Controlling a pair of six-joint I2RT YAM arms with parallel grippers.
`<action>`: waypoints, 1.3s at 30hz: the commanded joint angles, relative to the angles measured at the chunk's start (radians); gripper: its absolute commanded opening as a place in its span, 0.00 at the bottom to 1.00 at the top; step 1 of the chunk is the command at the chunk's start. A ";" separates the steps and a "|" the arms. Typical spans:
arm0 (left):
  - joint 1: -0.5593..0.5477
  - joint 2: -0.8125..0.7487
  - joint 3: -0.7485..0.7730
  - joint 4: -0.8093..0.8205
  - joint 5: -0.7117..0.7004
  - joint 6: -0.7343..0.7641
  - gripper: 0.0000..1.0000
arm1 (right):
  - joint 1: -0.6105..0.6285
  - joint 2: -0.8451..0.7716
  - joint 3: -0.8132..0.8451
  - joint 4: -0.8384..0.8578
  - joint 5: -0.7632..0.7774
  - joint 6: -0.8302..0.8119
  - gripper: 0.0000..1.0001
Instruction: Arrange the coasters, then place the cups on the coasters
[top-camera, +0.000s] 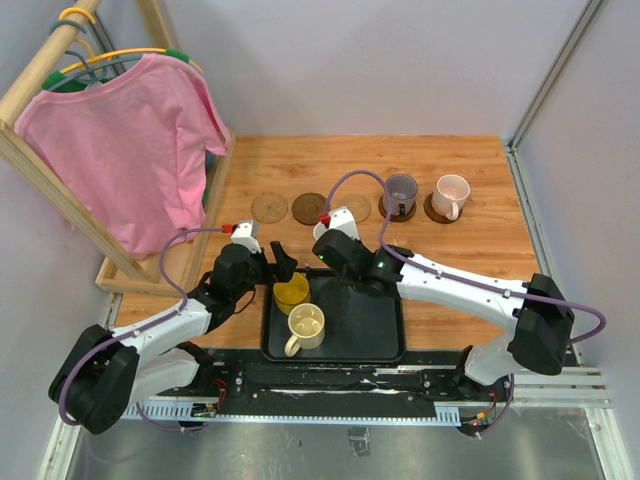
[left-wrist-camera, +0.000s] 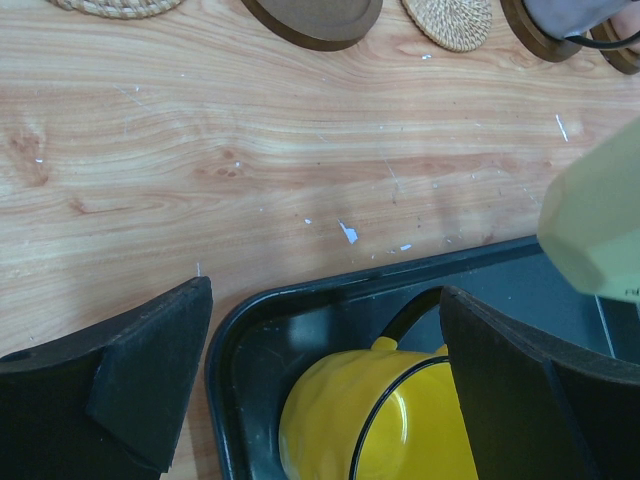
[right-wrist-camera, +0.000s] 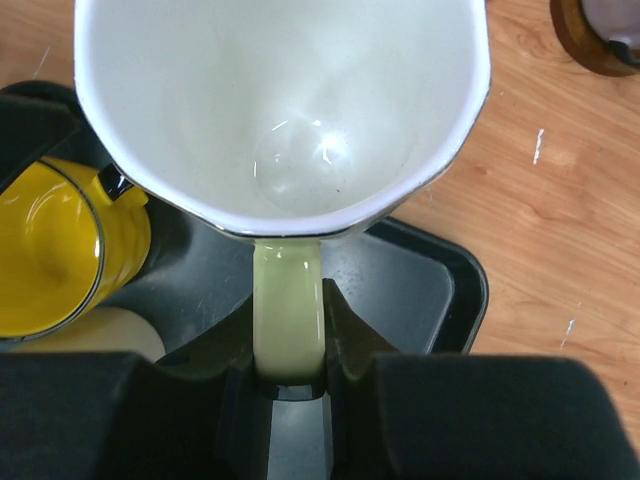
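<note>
Your right hand (right-wrist-camera: 288, 352) is closed on the handle of the whitish-green cup (right-wrist-camera: 280, 120), a finger on either side, and the wrist view looks straight into its empty bowl; the cup appears to hang over the far corner of the black tray (right-wrist-camera: 440, 290), its rim reaching out above the desk (right-wrist-camera: 540, 220), so I judge you are mid-carry with the third cup; your left hand (left-wrist-camera: 325, 370) stands wide open, holding nothing, poised over the yellow cup (left-wrist-camera: 390, 420) at the tray's corner; the cream cup (top-camera: 305, 323) also waits in the tray; farther out the coasters lie in a row, the greyish-purple cup (top-camera: 401, 190) and the pale pink cup (top-camera: 452, 192) each seated on a dark one at the right end; the middle tan coaster (left-wrist-camera: 447, 22), the bare dark brown coaster (top-camera: 309, 208) and the far-left tan coaster (top-camera: 269, 207) are free; the next move likely calls for carrying the cup to the middle tan coaster, keeping it off the greyish-purple cup just beside, centring the base over the disc, lowering until it rests, and only then letting go.
</note>
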 joint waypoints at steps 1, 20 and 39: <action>-0.010 -0.018 0.004 0.007 -0.017 0.021 1.00 | -0.030 -0.002 0.015 0.094 0.063 -0.044 0.01; -0.010 0.103 0.061 0.049 -0.028 0.069 1.00 | -0.278 0.178 0.044 0.449 0.041 -0.058 0.01; -0.011 0.145 0.074 0.058 -0.033 0.112 1.00 | -0.358 0.402 0.150 0.675 0.097 -0.094 0.01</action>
